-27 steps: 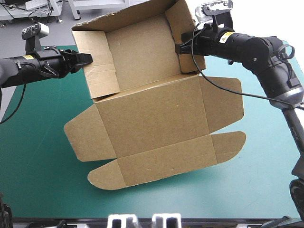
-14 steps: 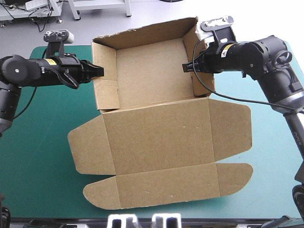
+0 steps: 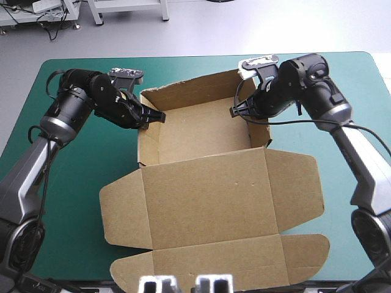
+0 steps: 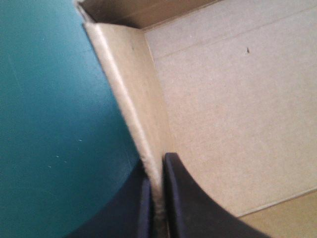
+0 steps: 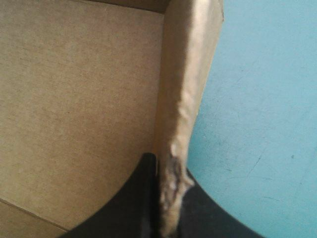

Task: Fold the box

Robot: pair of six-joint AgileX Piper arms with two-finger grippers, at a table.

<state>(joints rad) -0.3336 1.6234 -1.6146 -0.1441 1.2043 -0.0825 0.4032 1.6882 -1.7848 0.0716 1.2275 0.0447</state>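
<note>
Presently, with the tray walls raised, left tool (image 3: pixel 160 116) and right tool (image 3: pixel 234 112) each clench a side wall of the box (image 3: pixel 195 135); next, probably, a clean release.

Robot lab, teal-green table (image 3: pixel 73 201), bench legs (image 3: pixel 98 13), grey floor (image 3: pixel 275 24)

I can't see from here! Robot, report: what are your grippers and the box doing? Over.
Both shut on the box: left gripper on its left wall, right gripper on its right wall. Open tray, lid flat. Nothing seen in the way.
</note>
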